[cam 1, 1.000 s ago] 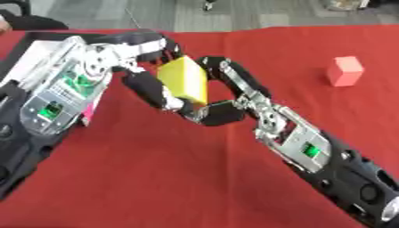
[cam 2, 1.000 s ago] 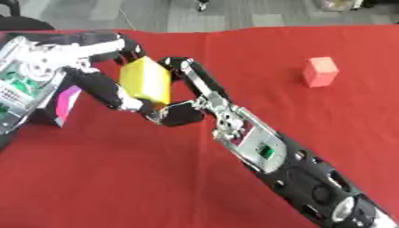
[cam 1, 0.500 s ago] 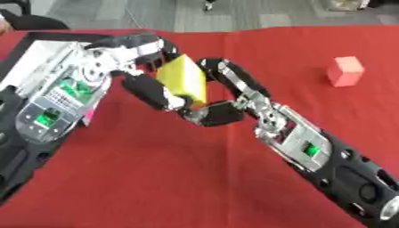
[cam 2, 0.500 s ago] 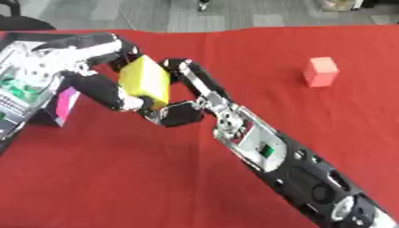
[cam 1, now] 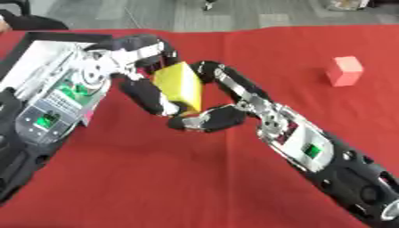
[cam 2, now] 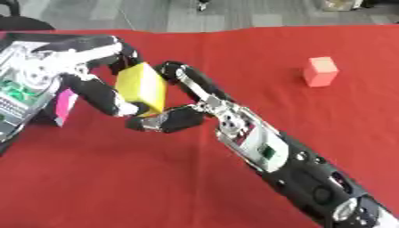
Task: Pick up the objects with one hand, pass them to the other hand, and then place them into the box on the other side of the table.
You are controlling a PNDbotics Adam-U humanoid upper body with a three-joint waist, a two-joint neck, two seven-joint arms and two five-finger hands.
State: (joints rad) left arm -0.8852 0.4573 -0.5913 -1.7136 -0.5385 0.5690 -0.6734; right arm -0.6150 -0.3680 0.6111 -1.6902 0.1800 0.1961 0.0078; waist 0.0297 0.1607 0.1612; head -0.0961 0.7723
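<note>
Both hands grasp yellow block (cam 1: 179,87), frame middle: left hand (cam 1: 144,67), right hand (cam 1: 226,104). Release right early, block drops on bench (cam 1: 156,178).

Block (cam 1: 180,87) mid-table between left hand (cam 1: 136,67) and right hand (cam 1: 226,104); cube (cam 1: 344,71) far right.

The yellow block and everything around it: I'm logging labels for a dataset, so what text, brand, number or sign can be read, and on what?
No readable text anywhere.
Yellow block, held between left hand and right hand: plain faces.
Pink cube on red tablecloth: plain.
Green panels on both forearms: marks too blurred to read.
</note>
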